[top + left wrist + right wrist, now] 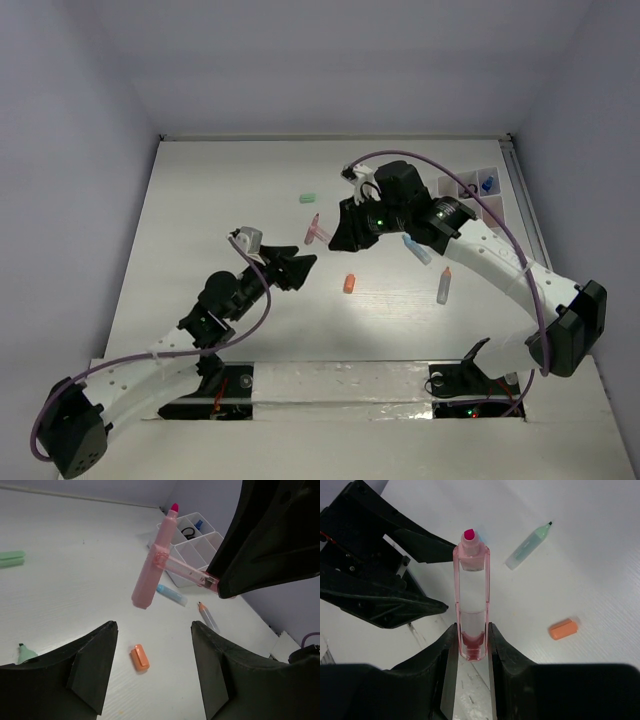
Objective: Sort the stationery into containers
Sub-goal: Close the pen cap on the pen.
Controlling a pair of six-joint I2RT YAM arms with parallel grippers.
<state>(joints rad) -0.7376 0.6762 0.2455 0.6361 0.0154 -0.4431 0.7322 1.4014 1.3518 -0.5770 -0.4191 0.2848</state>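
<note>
My right gripper [338, 236] [471, 641] is shut on the clear end of a pink highlighter [471, 587], holding it above the table; the highlighter also shows in the top view [317, 232] and the left wrist view [155, 565]. My left gripper [297, 268] [154, 666] is open and empty, just left of and below the highlighter, and left of an orange cap [140, 657] [349, 284] [563, 629]. The white divided tray [497, 207] [192, 555] stands at the far right and holds a blue clip [487, 184].
On the table lie a blue pen [417, 248] [171, 594], a grey pen with an orange tip [444, 285] [207, 616], a mint cap [308, 198] [11, 558] and a mint pen [529, 546] [25, 652]. The two grippers are close together.
</note>
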